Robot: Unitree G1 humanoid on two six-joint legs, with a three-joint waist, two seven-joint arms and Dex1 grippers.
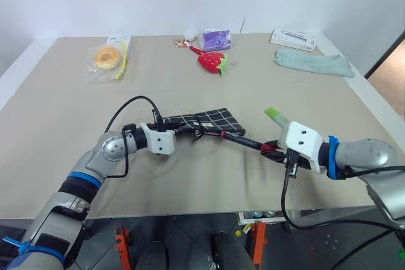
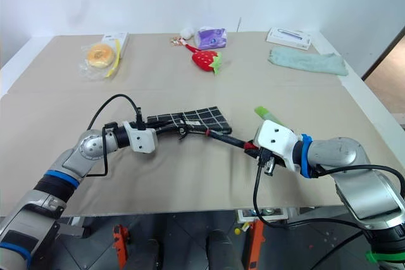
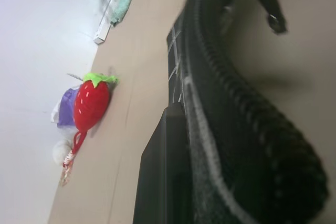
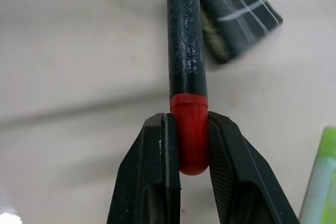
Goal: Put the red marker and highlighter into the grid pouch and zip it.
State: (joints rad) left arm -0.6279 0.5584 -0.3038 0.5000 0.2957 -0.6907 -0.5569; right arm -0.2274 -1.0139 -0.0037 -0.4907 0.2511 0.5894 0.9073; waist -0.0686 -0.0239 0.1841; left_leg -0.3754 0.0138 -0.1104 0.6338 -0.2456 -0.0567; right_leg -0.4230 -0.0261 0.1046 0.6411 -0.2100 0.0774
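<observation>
Squarely between jaws: red marker [image 4: 187,77].

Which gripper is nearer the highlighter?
Right. The right gripper, shut on the red marker, sits just beside the highlighter; the left gripper holds the grid pouch, farther away.

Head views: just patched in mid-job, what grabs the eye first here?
The two arms meet mid-table: the right claw is shut on the marker's red end, its tip aimed at the pouch, which the left claw grips at its near edge. The highlighter lies just behind the right wrist. Along the far edge sit a red strawberry and a bagged donut.
</observation>
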